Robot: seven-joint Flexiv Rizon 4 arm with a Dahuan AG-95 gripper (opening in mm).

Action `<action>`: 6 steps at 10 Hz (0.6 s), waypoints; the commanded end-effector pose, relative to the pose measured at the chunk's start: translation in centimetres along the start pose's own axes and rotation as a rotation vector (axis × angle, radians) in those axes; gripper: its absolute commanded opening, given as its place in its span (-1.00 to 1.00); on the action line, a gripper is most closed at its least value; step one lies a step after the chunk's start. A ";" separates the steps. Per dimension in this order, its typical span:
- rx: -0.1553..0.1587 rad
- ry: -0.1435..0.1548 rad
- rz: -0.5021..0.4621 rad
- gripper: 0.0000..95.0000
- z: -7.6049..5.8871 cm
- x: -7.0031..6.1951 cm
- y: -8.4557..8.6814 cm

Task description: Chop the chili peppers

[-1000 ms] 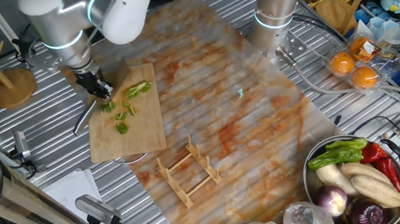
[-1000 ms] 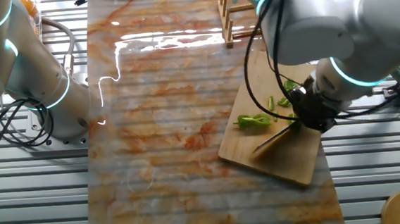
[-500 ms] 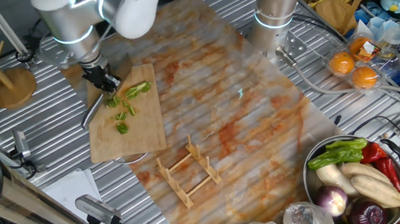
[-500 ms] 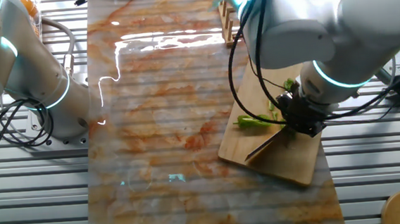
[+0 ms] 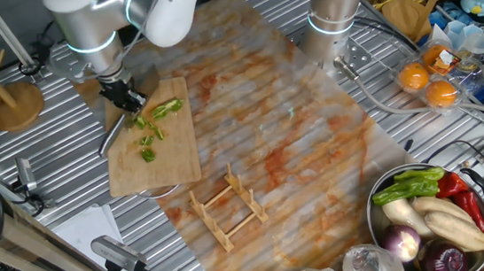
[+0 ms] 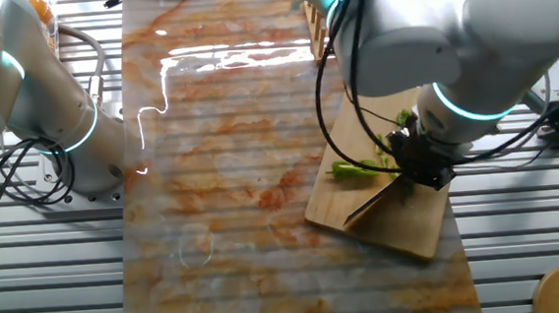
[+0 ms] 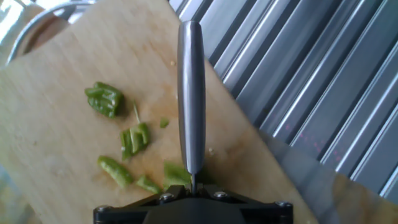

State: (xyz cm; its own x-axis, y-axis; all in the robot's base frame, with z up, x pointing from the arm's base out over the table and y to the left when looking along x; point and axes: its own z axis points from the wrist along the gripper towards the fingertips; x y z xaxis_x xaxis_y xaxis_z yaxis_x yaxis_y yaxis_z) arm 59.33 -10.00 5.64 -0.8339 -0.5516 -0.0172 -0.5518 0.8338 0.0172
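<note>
Bamboo cutting board [image 5: 156, 148] carried the action: the chili peppers [image 5: 166, 109], one longer glossy piece and several small green chunks [image 7: 135, 138], lay on its upper half. The gripper [image 5: 124, 97] had its jaws pinched on a steel knife [image 7: 190, 96], the handle seen in the hand view and the blade angled down toward the board's edge beside the chunks. In the other fixed view the knife [image 6: 376, 199] sat just next to the long piece [image 6: 356, 171], not on it. To chop well, I judged the blade needed lining up square across that uncut length, then pressing straight down. A slanted stroke risked rolling the slick pepper aside or flicking chunks off the board.
</note>
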 end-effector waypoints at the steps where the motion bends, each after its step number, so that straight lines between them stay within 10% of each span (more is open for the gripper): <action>1: 0.018 -0.003 0.001 -1.00 3.5 -2.0 0.0; 6: 0.020 0.024 -0.024 -1.00 -0.5 -1.4 0.5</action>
State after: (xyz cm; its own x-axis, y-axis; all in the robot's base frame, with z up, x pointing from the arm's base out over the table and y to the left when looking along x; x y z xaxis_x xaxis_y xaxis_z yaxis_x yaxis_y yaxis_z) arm 60.10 -8.79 5.82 -0.8181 -0.5750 0.0125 -0.5749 0.8182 0.0054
